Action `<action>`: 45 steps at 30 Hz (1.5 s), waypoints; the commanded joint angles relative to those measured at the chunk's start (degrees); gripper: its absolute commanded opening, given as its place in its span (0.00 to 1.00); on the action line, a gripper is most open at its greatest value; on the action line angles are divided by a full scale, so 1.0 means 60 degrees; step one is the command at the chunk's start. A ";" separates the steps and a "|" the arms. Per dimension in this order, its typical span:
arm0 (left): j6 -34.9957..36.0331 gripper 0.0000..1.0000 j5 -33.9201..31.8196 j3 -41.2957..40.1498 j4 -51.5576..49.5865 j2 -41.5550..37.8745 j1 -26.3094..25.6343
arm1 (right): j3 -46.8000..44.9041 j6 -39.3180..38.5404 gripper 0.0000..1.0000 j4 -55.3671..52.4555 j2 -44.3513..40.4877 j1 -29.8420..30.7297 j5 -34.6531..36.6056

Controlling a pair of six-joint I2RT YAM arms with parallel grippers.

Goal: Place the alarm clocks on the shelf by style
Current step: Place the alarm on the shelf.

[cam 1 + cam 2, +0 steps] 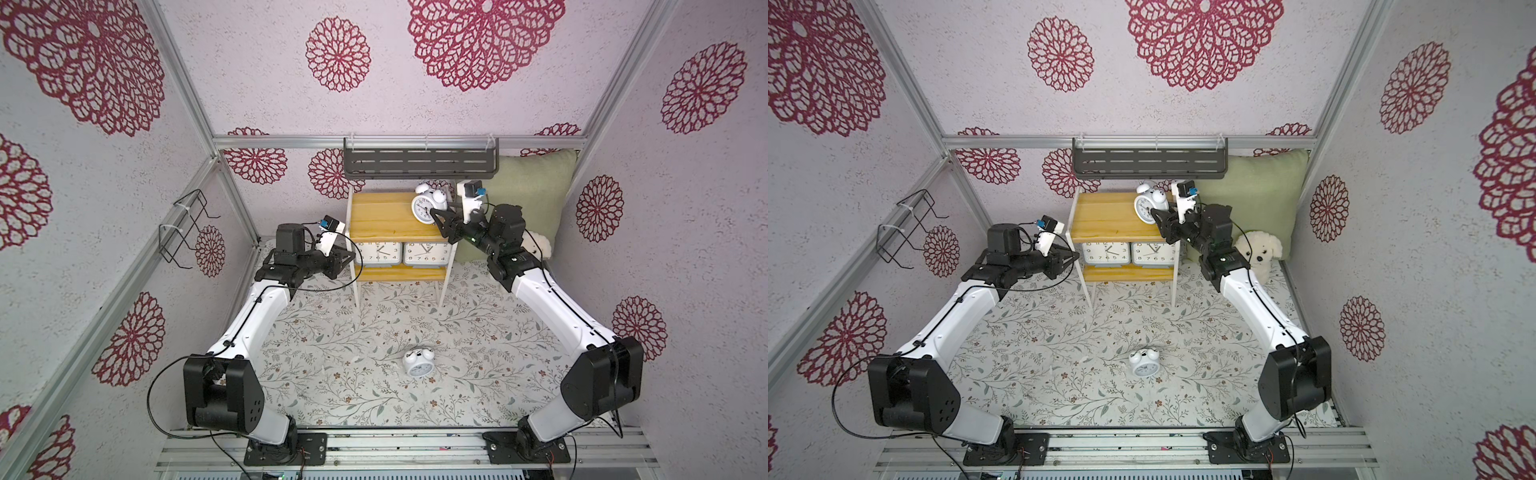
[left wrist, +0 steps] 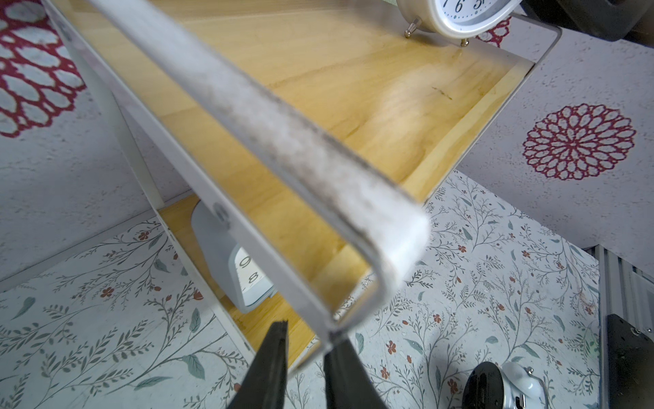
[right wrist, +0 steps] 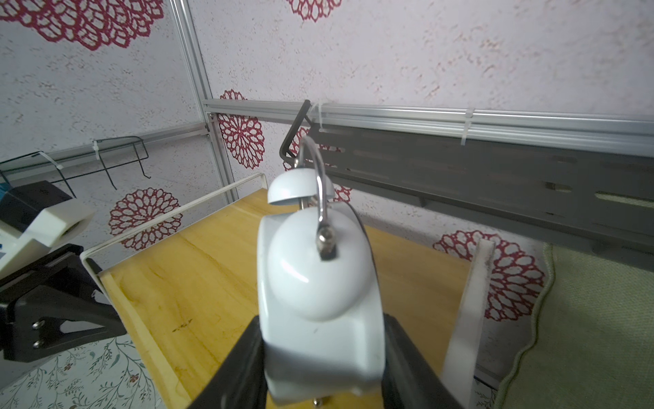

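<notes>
The right gripper (image 3: pixel 322 357) clamps a round white twin-bell alarm clock (image 1: pixel 424 208) by its glossy casing, with a black finger (image 3: pixel 244 357) on each side. It holds the clock upright at the right end of the top board of the shelf (image 1: pixel 382 218), a small two-tier stand of yellow pine with thin white side frames. The right wrist view shows the clock's domed bells and bent metal handle. In the left wrist view its small metal feet are level with the board, though whether they touch it cannot be told.

On the lower tier a grey rounded-rectangular clock (image 1: pixel 379 254) stands just beside a matching grey clock (image 1: pixel 424 254), white faces forward. A second twin-bell clock (image 1: pixel 417 362) sits on the leaf-printed table cover (image 1: pixel 332 332), well apart from the shelf.

The left gripper (image 2: pixel 307 333) is at the shelf's white side frame, jaws set narrowly apart. Whether they pinch the frame cannot be told.

Behind the shelf hangs a dark grey slotted metal rack (image 1: pixel 419 164). A soft green cushion (image 1: pixel 536 187) and a fluffy white plush dog (image 1: pixel 1260 249) are beside the shelf.
</notes>
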 commanded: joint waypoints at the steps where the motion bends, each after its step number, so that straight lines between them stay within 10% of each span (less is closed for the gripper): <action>1: 0.0150 0.25 -0.0159 0.0170 -0.0058 0.0056 -0.0026 | 0.0185 -0.0050 0.44 0.0488 -0.0010 -0.0032 -0.0180; 26: 0.0230 0.27 -0.0211 0.0170 -0.0150 0.0071 -0.0019 | 0.0596 -0.0246 0.84 0.0112 0.0080 -0.0032 -0.0063; 45: 0.0259 0.27 -0.0290 0.0195 -0.0204 0.0060 -0.0019 | 0.0252 -0.0985 0.86 -0.0223 -0.0447 -0.0032 0.1395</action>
